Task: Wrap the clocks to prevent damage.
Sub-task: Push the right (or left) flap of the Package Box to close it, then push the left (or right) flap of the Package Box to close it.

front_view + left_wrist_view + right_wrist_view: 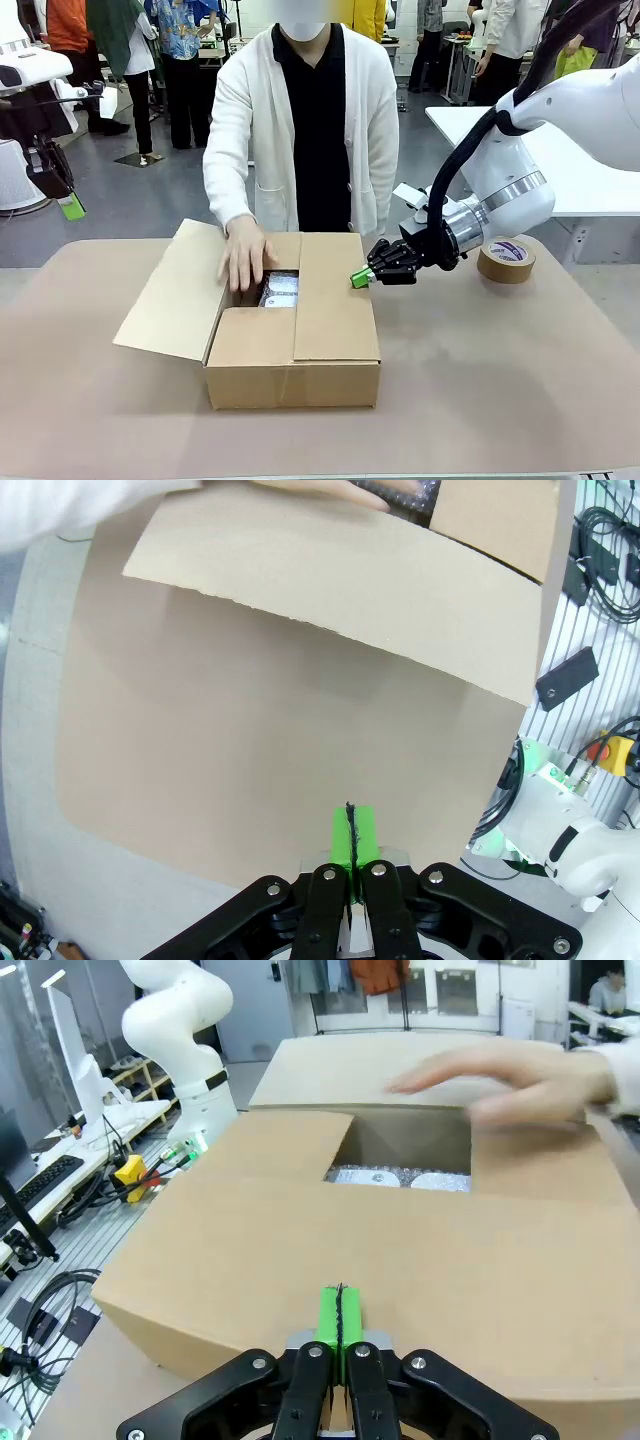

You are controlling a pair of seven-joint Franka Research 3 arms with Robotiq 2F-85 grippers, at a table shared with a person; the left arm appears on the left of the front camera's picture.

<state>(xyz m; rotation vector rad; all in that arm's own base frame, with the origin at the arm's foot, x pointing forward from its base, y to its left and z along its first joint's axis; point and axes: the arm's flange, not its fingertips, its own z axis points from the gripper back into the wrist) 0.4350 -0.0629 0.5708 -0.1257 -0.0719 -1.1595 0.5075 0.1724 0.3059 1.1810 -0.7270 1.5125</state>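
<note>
A cardboard box (295,330) stands mid-table with its left flap (175,290) folded out and its right flap lying flat. Through the gap show bubble-wrapped bundles (280,290) (400,1177); the clocks themselves are visible too. The person's hand (245,255) moves at the opening's left edge and is blurred in the right wrist view (500,1080). My right gripper (360,278) (340,1315) is shut and empty, its tips at the box's right edge. My left gripper (70,207) (351,845) is shut and empty, raised off the table's left end, looking down at the open flap (330,590).
A roll of brown tape (506,260) lies on the table behind my right arm. Bare tabletop (480,380) spreads to the front and right of the box. Other people stand far behind the person.
</note>
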